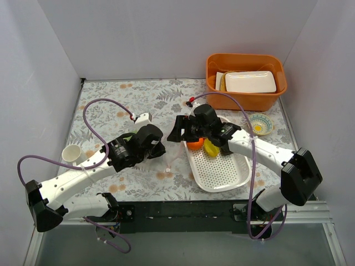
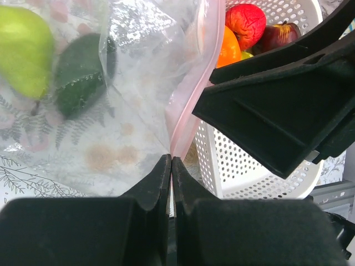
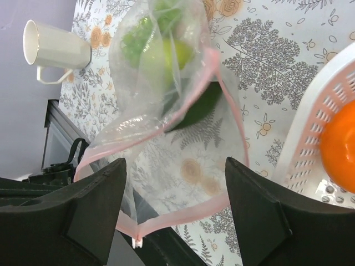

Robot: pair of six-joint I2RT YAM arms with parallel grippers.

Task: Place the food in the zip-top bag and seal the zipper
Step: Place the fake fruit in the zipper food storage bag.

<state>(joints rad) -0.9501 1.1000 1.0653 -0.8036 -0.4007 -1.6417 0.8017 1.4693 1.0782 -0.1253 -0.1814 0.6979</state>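
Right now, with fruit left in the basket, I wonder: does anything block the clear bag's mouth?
Nothing visible does. The clear crinkly plastic bag gapes beside the white perforated basket, its pink zipper strip pinched by the left claw; the open right claw hovers over the mouth.

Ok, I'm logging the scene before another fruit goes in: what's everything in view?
basket: one, white, table centre-right
zip-top bag: one, clear, left of basket
zipper: one, pink, bag's mouth
pear: one, green, in bag
grapes: one bunch, green, in bag
avocado: one, dark green, in bag
apple: one, red, in basket
plum: one, maroon, in basket
orange: one, orange, in basket
yellow fruit: one, yellow, in basket
cup: one, white, table left
bin: one, orange, far right, holds white container
bowl: one, patterned, beside bin
left claw: one, black, shut on zipper
right claw: one, black, open above bag
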